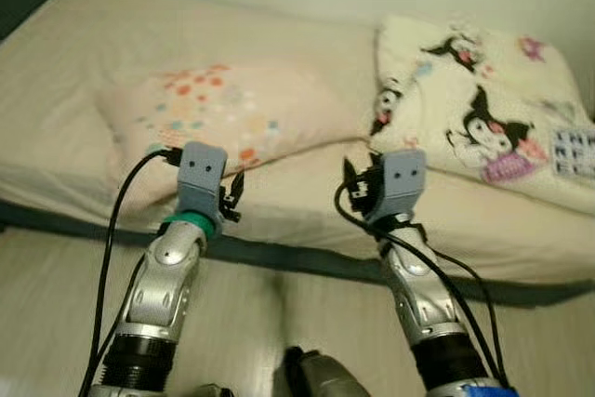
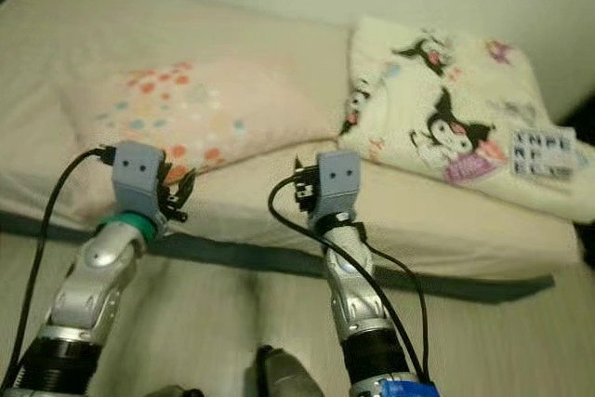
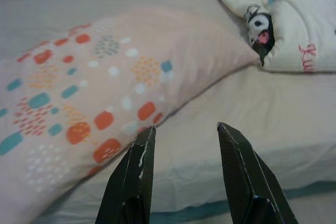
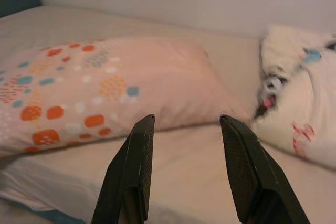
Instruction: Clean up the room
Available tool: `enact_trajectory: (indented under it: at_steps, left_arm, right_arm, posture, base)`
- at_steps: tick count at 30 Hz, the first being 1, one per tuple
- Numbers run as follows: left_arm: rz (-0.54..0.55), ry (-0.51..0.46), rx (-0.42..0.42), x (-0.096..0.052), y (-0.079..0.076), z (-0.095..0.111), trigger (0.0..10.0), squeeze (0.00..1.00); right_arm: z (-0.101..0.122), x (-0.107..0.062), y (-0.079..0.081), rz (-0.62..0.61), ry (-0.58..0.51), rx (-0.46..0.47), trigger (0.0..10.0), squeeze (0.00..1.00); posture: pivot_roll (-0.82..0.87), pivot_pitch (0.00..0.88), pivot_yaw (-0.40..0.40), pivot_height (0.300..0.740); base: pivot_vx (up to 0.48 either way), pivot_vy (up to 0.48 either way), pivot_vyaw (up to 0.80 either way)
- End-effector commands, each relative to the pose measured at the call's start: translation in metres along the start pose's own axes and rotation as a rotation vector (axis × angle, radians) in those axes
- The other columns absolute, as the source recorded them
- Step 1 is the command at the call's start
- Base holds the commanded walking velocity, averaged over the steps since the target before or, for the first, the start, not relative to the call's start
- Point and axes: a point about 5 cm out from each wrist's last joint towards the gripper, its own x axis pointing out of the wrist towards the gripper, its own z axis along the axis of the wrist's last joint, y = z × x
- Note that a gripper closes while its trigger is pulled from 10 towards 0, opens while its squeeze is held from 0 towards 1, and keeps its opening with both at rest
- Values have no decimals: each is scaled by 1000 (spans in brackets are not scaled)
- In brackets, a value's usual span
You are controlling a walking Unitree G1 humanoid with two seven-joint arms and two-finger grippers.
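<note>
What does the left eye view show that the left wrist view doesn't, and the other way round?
The left eye view alone takes in both silver arms, the right gripper and the folded cartoon blanket as a whole, label patch included. The left wrist view alone gives a close look at the left gripper with its two black fingers apart and nothing between them, aimed at the mattress edge. Both show the dotted pink pillow, the cream sheet and the blanket's near corner.

bare sheet (image 1: 307, 183) between pillow (image 1: 200, 113), blanket (image 1: 474, 104)
</note>
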Motion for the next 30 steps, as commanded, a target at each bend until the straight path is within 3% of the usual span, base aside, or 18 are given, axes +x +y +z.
enact_trajectory:
  at_steps: [1, 15, 26, 30]
  left_arm:
    - [-11, 16, -8, -1, -4, -4, 10000, 0]
    - [0, 22, -1, -2, -4, -6, 10000, 0]
    - [2, 14, -17, -2, -4, -5, 10000, 0]
    - [0, 17, -13, -2, -5, -5, 10000, 0]
  right_arm:
    - [-4, -3, -6, -20, 21, -4, 10000, 0]
    - [-4, -2, -4, 4, 21, -15, 10000, 0]
    - [-4, -1, -3, 11, 25, -11, 10000, 0]
    - [-3, -1, -4, 5, 13, 5, 10000, 0]
  posture:
    - [-31, 111, 6, 740]
    - [-29, 112, 3, 740]
    - [-30, 110, 1, 740]
    - [-29, 110, 1, 740]
  base:
    - [0, 0, 0]
    - [0, 0, 0]
    - [0, 0, 784]
    - [0, 0, 0]
